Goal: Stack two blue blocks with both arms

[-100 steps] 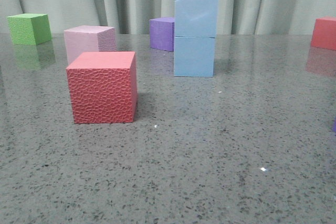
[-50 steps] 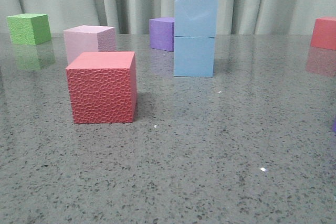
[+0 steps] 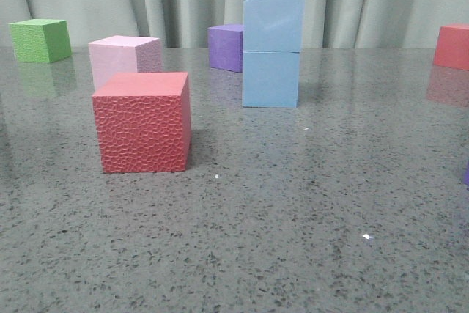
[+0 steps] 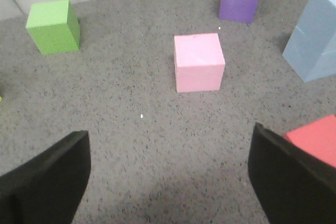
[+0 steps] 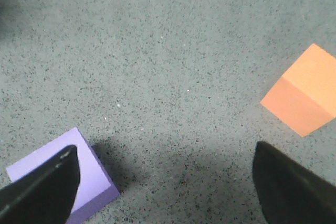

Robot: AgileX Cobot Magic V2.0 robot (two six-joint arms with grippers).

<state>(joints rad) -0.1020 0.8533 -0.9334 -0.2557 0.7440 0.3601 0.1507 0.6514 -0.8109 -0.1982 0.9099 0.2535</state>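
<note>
Two light blue blocks stand stacked in the middle of the table, the upper one (image 3: 273, 18) squarely on the lower one (image 3: 270, 78). The stack also shows at the edge of the left wrist view (image 4: 316, 40). No gripper shows in the front view. My left gripper (image 4: 168, 174) is open and empty over bare table, well apart from the stack. My right gripper (image 5: 165, 179) is open and empty over bare table, with no blue block in its view.
A red textured cube (image 3: 143, 121) stands front left, a pink cube (image 3: 124, 60) behind it, a green cube (image 3: 40, 39) far left, a purple cube (image 3: 226, 46) behind the stack, a red cube (image 3: 452, 45) far right. A lilac cube (image 5: 58, 182) and an orange cube (image 5: 304, 90) lie near my right gripper.
</note>
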